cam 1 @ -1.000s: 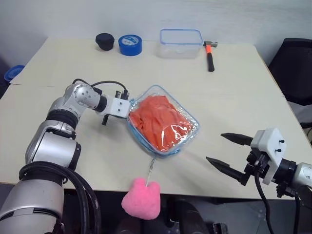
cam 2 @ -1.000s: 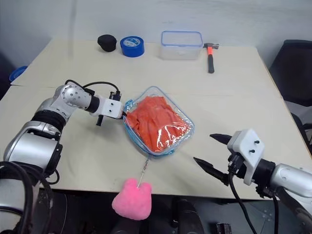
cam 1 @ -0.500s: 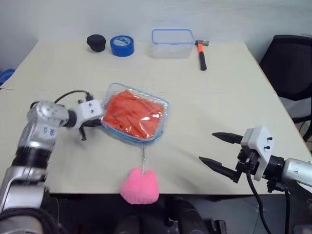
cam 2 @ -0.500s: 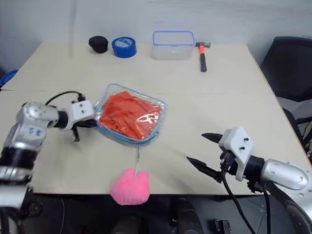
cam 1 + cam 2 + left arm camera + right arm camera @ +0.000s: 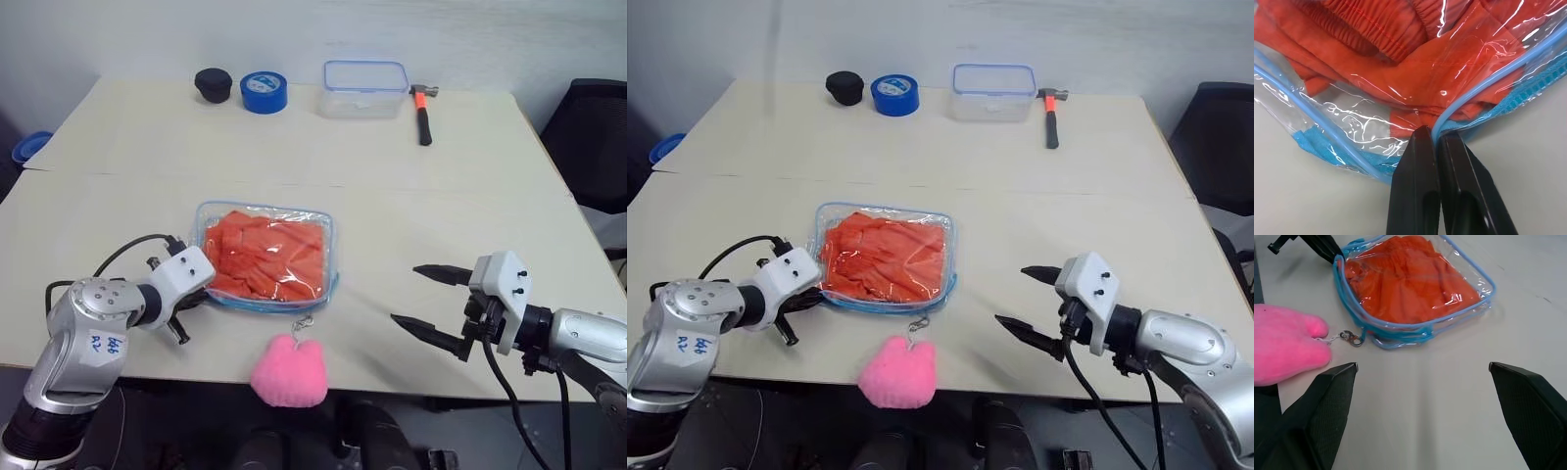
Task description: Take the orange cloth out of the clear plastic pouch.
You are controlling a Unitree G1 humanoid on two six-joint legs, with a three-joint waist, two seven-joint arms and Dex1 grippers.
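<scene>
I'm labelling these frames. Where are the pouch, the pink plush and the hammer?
pouch (image 5: pixel 331 257): left eye view, on its blue-edged right side.
pink plush (image 5: pixel 288 372): left eye view, middle of its body.
hammer (image 5: pixel 423 121): left eye view, on its handle.

An office or lab-style workroom. A wide, pale beige table (image 5: pixel 470 196) stands against a plain white wall, with a black office chair (image 5: pixel 593 137) beside it. Along the far edge sit a roll of blue tape (image 5: pixel 263 91), a clear plastic box (image 5: pixel 364 88) and an orange-handled hammer (image 5: pixel 422 111).
</scene>
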